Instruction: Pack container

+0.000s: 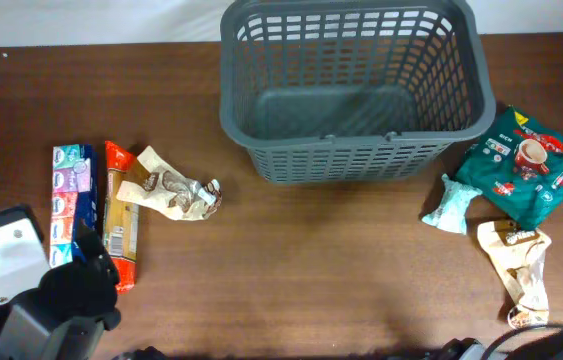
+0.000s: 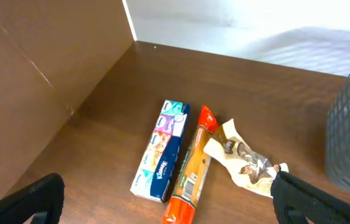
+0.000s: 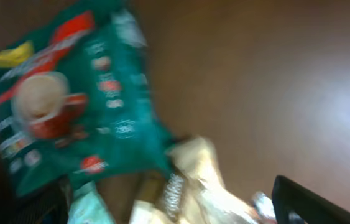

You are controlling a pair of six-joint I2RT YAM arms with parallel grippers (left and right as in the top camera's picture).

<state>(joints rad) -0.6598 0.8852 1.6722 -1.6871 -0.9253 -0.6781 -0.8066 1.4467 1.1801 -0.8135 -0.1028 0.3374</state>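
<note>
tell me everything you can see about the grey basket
The basket looks like dark grey plastic. It is rectangular, with lattice slotted walls, a thick rim and a solid floor. It stands upright and empty at the far middle of the table. A green packet lies close to its right front corner; whether they touch is unclear.

Black left hand [image 2: 166,180]; white wrist block [image 1: 3,262]

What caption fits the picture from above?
Empty grey basket on a brown table, tissues and an orange packet on one side, a green bag on the other, nothing packed yet.
</note>
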